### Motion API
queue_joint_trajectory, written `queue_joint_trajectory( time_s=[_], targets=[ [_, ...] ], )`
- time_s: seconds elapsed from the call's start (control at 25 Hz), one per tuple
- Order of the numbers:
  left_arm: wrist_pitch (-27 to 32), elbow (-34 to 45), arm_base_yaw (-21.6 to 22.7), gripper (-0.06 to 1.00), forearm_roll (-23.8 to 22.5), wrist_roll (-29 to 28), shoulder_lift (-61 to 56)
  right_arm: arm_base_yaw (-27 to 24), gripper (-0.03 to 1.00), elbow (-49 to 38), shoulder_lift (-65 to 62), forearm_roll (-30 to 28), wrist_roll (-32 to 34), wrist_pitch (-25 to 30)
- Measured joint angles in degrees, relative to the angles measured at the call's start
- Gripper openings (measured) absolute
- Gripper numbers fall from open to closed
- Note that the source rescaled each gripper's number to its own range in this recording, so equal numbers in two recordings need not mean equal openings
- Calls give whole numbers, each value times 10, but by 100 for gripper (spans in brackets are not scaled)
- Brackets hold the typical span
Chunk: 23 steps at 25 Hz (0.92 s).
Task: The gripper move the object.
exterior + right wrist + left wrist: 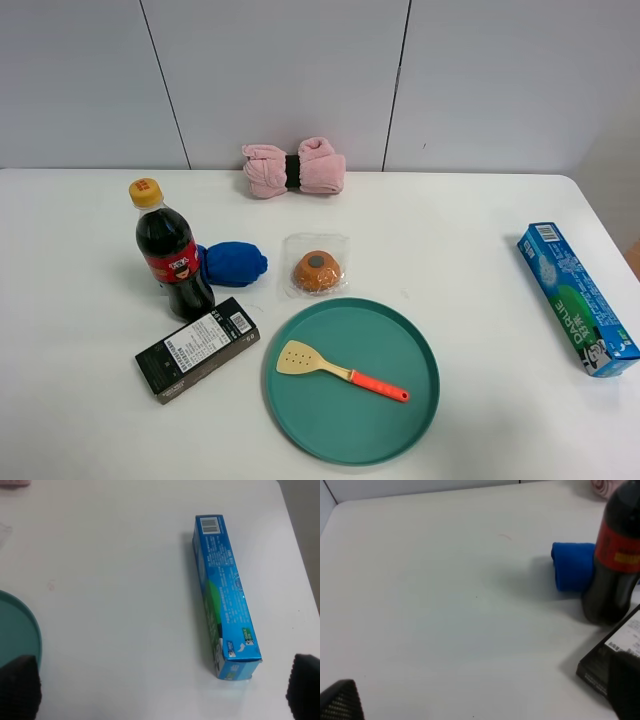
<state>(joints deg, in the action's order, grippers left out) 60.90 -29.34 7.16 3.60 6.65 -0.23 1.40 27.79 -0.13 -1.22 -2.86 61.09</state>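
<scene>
The small spatula (pixel 340 370), with a tan slotted blade and an orange-red handle, lies flat inside the teal plate (pixel 350 430) at the table's front middle. Neither arm shows in the exterior high view. In the left wrist view, my left gripper (pixel 482 700) is open, with fingertips (pixel 340 702) wide apart over bare table and nothing between them. In the right wrist view, my right gripper (pixel 160 690) is open and empty. The plate's rim (pixel 17 630) shows at one edge of that view. The spatula is hidden in both wrist views.
A cola bottle (pixel 172 255), a blue cloth (pixel 235 263) and a black box (pixel 197 348) stand left of the plate. A packaged round orange-brown item (pixel 316 268) lies behind it. A pink towel roll (pixel 295 168) is at the back. A long blue box (pixel 577 297) lies far right.
</scene>
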Motion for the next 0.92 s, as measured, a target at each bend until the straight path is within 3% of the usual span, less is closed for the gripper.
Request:
queue_joint_trajectory(
  time_s=[0.92],
  targets=[
    [0, 0, 0, 100, 0, 0, 0, 0, 100, 0, 0, 0, 0, 0]
  ],
)
